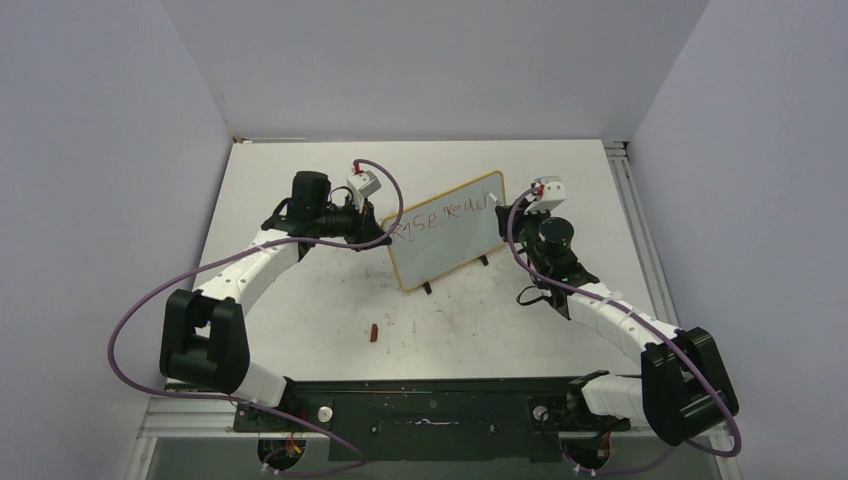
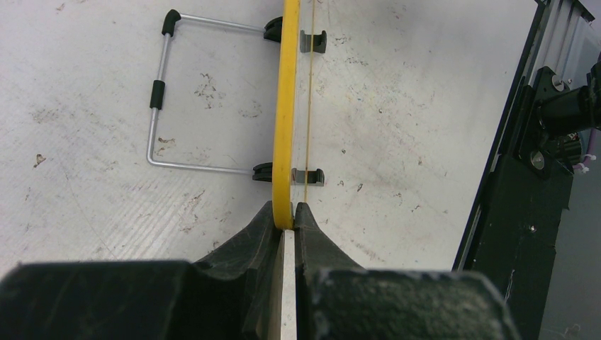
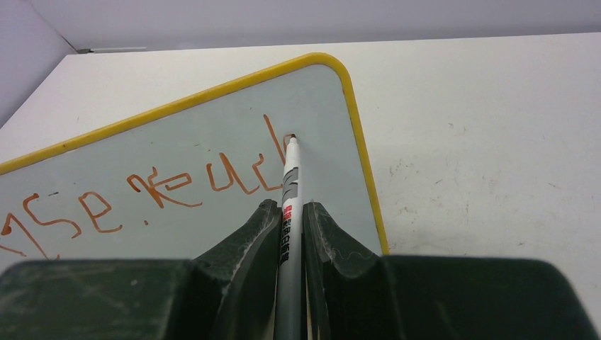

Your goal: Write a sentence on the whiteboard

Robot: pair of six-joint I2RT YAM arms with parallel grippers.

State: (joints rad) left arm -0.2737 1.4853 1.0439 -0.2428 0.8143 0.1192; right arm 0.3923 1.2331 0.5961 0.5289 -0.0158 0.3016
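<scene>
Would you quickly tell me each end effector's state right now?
Left end effector: closed on the whiteboard edge.
Right end effector: closed on a marker.

Left arm [image 1: 262, 263], right arm [image 1: 612, 312] reach inward — jaws clamped.

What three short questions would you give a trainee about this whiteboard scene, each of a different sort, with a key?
1. True or false: the left gripper is shut on the yellow edge of the whiteboard.
2. What does the right gripper hold? A) a marker B) an eraser C) nothing
3. What colour is the writing on the whiteboard?

Key: 1 true; 2 A; 3 orange-red.
</scene>
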